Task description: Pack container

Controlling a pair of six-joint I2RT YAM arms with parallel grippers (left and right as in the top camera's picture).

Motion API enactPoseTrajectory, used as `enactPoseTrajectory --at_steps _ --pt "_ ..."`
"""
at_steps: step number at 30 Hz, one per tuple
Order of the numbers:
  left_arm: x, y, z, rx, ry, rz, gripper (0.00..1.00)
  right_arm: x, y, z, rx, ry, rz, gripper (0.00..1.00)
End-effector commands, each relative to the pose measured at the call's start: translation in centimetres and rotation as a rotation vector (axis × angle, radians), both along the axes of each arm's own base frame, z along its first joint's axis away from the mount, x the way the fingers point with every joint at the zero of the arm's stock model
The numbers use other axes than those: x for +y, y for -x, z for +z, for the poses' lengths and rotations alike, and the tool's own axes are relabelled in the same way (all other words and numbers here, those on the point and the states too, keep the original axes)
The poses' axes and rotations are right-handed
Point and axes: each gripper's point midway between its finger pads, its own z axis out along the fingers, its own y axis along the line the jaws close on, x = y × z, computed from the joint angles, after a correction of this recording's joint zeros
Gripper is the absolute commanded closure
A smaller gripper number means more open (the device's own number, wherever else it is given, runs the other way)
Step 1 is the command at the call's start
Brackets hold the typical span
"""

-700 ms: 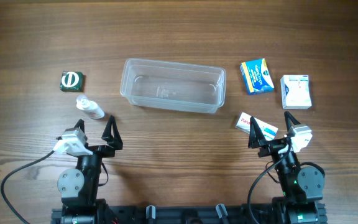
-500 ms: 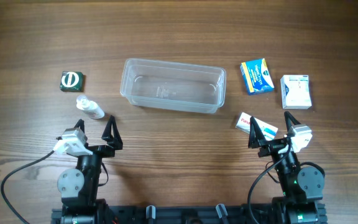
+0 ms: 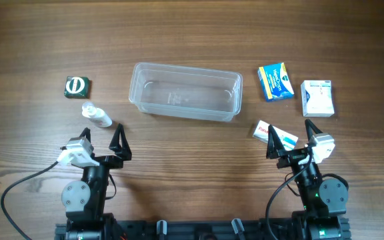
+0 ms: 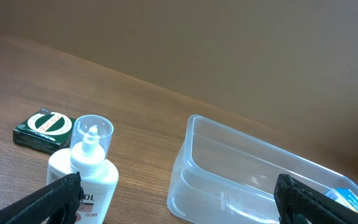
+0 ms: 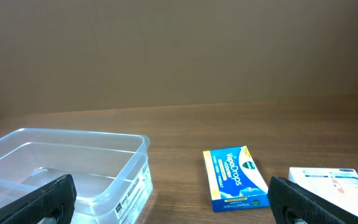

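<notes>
Holding left tool point(image 3: 102, 133) and right tool point(image 3: 291, 129) wide and empty, I reckon the container point(image 3: 185, 68) sits central so either can reach it.

Bottle point(image 4: 89, 180) btm & white box point(image 5: 331, 186) cut off by pic edges

Clear container point(image 3: 185, 93), dark-green box point(image 3: 77, 87) with white ring, blue-and-yellow box point(image 3: 275, 82), white box point(image 3: 317, 99), brown woodgrain table point(image 3: 192, 153).

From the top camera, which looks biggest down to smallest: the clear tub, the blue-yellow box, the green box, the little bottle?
1. clear tub
2. blue-yellow box
3. green box and little bottle: too alike to rank.
</notes>
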Motion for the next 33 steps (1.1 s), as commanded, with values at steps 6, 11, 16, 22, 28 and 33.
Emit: enactPoseTrajectory --at_steps 6,11,16,22,28,33 --pt "0.4 0.0 -0.2 0.004 0.001 0.018 0.00 -0.1 0.0 0.1 -0.007 0.012 -0.001 0.00" --pt "0.4 0.0 -0.2 0.004 0.001 0.018 0.00 -1.0 -0.1 0.0 -0.005 0.013 -0.055 0.00" --pt "0.4 0.0 -0.2 0.004 0.001 0.018 0.00 -2.3 -0.3 0.1 -0.007 0.013 -0.130 0.00" --pt "0.4 0.0 -0.2 0.004 0.001 0.018 0.00 -2.1 -0.2 0.3 -0.009 0.014 -0.118 0.00" --pt "0.4 0.0 -0.2 0.004 0.001 0.018 0.00 -4.0 -0.4 3.5 0.002 0.064 -0.233 0.00" --pt "0.4 0.0 -0.2 0.004 0.001 0.018 0.00 -4.7 -2.8 7.6 0.090 0.110 -0.260 0.00"
